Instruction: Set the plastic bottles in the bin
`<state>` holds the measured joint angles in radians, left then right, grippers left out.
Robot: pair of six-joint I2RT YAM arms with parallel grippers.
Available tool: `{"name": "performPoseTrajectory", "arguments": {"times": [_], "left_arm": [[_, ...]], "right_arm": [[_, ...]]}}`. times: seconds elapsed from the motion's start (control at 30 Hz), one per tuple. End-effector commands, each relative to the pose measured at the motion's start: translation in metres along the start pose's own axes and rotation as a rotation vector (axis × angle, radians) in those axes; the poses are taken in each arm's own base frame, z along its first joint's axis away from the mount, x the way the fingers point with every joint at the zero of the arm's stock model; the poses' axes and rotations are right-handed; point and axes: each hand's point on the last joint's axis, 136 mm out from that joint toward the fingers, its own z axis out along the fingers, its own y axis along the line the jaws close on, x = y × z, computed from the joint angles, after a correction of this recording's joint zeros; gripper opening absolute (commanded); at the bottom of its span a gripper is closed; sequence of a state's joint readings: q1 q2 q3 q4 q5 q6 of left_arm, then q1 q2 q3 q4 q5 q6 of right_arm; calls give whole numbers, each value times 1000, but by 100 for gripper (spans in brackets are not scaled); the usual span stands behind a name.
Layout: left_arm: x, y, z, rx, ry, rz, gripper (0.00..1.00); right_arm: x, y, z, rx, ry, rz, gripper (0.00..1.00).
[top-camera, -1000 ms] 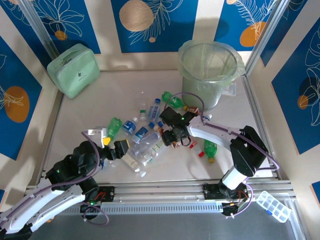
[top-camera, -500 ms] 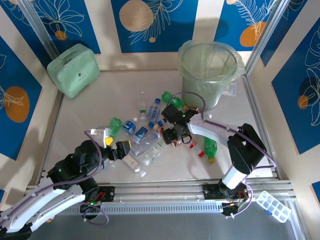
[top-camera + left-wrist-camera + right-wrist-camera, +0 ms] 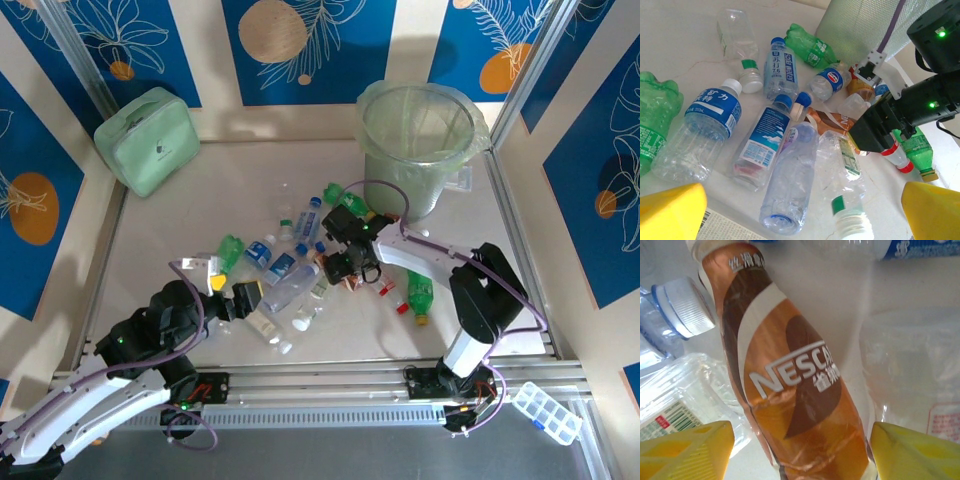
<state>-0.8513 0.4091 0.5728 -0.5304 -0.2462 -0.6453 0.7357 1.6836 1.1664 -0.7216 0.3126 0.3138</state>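
Pale table (image 3: 220, 190) strewn with crushed clear bottles (image 3: 710, 132), blue-labelled, some green

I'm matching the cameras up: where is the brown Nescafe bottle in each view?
Top external: the Nescafe bottle lies mid-table under the right tool.
Left wrist: the bottle is right of centre, brown label showing.
Right wrist: the bottle runs down the centre.
Shared landmark: the right tool, straddling it.

Crushed bottles (image 3: 290, 285) crowd the bench (image 3: 180, 220) middle, packed close around the Nescafé bottle (image 3: 790, 385) between the right claw's (image 3: 800, 447) spread fingers. Bare bench lies left toward the mint-green case (image 3: 148, 140); the bin's (image 3: 400, 175) mouth stands open.
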Motion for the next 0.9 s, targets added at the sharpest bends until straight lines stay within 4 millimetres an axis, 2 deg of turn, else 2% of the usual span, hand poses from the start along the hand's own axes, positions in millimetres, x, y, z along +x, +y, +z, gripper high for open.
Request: {"name": "performPoseTrajectory", "arguments": {"times": [0.0, 0.17, 0.37, 0.63, 0.8, 0.87], "left_arm": [[-2, -1, 3, 5, -11, 13, 99], [-1, -1, 3, 5, -11, 13, 99], [-1, -1, 2, 7, -11, 13, 99], [-1, -1, 3, 7, -10, 14, 99], [-1, 1, 3, -1, -15, 12, 99], [-1, 1, 4, -3, -14, 13, 99]], "right_arm": [[7, -1, 13, 28, 52, -26, 76], [2, -5, 9, 50, 42, -28, 76], [11, -2, 6, 46, 59, -40, 74], [18, 6, 12, 60, 80, -76, 74], [13, 7, 8, 61, 57, -76, 64], [14, 8, 7, 50, 58, -79, 63]]}}
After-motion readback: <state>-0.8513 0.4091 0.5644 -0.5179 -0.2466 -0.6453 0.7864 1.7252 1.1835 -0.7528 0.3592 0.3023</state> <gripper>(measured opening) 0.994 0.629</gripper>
